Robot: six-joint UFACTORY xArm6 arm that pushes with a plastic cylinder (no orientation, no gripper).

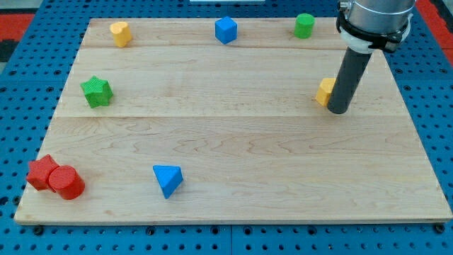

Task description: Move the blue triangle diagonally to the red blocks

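Scene: I run the arm from afar over a pale wooden bench (233, 156); eight small blocks lie scattered on it.
End effector: a plain dark rod with no jaws to spread or press, so it pinches nothing; my tip (337, 111) rests at the view's right, touching or just beside a yellow block (325, 91) that the rod partly hides.
Blue triangle: the blue triangle (168, 179) lies near the view's bottom, left of centre, standing free of everything else.
Red blocks: a red star (42, 171) and a red cylinder (66, 183) sit touching each other in the view's bottom-left corner, near the triangle and to its left.
Bystanders: a green star (96, 91), a yellow block at the view's top left (121, 32), a blue cube (226, 30) and a green cylinder (304, 25) all sit well apart from the likely path.
Step in hand: I judge nothing is pushed yet; my tip is well apart from the triangle.
How to do it well: I would leave the yellow block undisturbed, circle to the triangle's right side, then push steadily leftward through its middle so it does not spin off.
Risk: an off-centre contact may turn the triangle toward the bench edge.
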